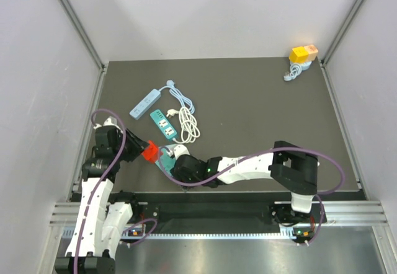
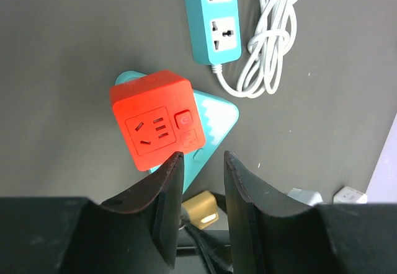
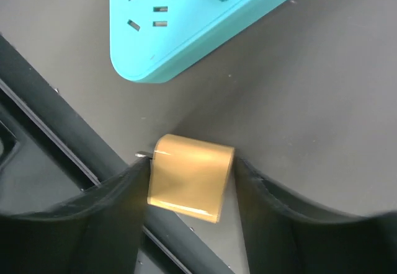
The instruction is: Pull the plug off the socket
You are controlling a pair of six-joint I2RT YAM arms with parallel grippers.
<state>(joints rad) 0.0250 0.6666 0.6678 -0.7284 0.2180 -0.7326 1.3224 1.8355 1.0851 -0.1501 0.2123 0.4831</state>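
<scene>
Gold plug (image 3: 189,176) clamped in right hand (image 3: 191,181), prongs pointing left, clear of teal socket (image 3: 186,20)

Blue power strip (image 1: 144,102); yellow cube socket (image 1: 303,54) far corner.

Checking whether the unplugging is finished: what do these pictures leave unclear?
- Gold plug: its pins, right wrist view, partly hidden behind its body and the right tool.
- Teal socket block: left wrist view, mostly covered by the red cube socket.
- Left tool: overhead, contact with cube too small to judge.
</scene>
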